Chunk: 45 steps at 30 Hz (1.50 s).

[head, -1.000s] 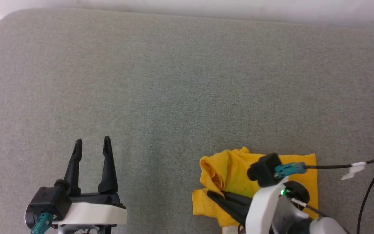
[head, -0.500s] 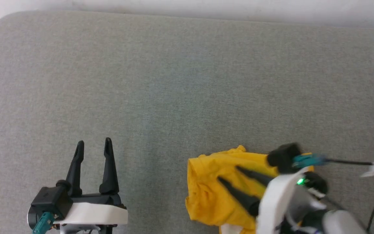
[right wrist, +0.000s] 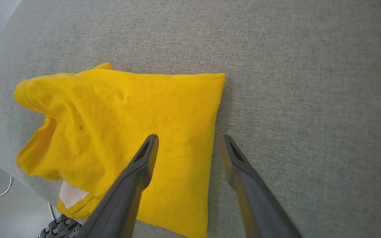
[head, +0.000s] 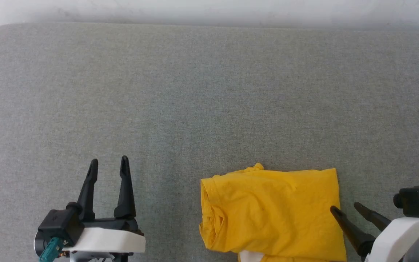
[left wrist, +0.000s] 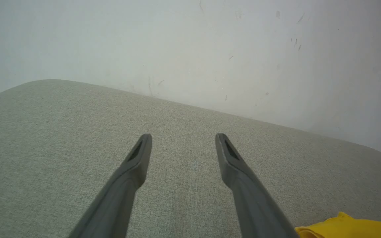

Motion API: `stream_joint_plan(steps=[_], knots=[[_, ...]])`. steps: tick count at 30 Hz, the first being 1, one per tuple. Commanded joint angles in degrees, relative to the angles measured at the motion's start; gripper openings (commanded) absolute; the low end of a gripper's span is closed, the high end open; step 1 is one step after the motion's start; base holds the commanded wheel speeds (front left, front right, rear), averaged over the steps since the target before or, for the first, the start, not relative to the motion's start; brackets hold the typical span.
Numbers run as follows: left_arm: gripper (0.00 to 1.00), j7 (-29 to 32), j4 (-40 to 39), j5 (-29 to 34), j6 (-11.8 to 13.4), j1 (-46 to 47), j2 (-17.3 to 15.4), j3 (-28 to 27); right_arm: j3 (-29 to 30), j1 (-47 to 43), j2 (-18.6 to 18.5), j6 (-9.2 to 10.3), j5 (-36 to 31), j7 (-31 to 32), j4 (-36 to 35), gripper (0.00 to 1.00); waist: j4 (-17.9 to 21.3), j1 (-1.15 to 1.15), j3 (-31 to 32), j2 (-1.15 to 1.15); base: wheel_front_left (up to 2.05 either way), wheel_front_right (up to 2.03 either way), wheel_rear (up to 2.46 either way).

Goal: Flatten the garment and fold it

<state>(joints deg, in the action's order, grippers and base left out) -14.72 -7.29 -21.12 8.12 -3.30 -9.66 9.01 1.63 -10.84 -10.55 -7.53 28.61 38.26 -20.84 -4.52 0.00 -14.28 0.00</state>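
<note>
A yellow T-shirt [head: 271, 211] lies folded to a rough square at the near edge of the grey padded table [head: 209, 91], one side bunched. The right gripper [head: 343, 206], jaws wide and empty, hovers just off the shirt at the same edge; the left gripper [head: 108, 159], equally wide and empty, sits farther along it. Smoothing the bunched side first should keep any further fold square

Garment [head: 271, 211]: yellow T-shirt folded into rough rectangle, flat on grey surface (left edge bunched), white patch underneath.
</note>
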Motion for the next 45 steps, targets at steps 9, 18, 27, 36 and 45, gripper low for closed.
stream_joint_plan(steps=[9, 18, 27, 36, 45], knots=[[1.0, 0.1, -0.2, 1.5, -0.1, 0.4, -1.3, 0.3, 0.1, 2.2, 1.2, 0.04, 0.1, -2.1, 9.7, 1.0, -0.6, 0.0, 0.6, 0.0, 0.0, 0.0, 0.0], [1.0, 1.1, -1.0, 1.6, -0.2, 0.2, -2.1, 0.9, -0.8, 6.8, 2.3, 0.04, 1.2, -3.6, 19.6, 0.0, -1.7, 0.0, 1.2, 0.0, 0.0, 0.0, 0.0], [1.0, 1.4, -3.5, 3.1, 0.0, 1.8, -2.5, 2.3, -1.4, 11.0, 0.2, 0.04, 1.0, -7.7, 16.7, 0.0, 0.5, 0.0, 0.4, 0.0, 0.0, 0.0, 0.0], [1.0, 2.6, -3.9, 4.3, 0.1, 4.9, -3.2, 3.2, -2.5, 18.5, -3.3, 0.04, -1.1, -8.3, 18.0, 0.0, 5.3, 0.0, -0.6, 0.0, 0.0, 0.0, 0.0], [1.0, 4.6, -5.2, 6.1, 0.3, 7.9, -5.1, 3.5, -3.4, 26.6, -8.4, 0.04, -1.8, -7.7, 21.0, 0.0, 11.3, 0.0, -3.0, 0.0, 0.0, 0.0, 0.0]])
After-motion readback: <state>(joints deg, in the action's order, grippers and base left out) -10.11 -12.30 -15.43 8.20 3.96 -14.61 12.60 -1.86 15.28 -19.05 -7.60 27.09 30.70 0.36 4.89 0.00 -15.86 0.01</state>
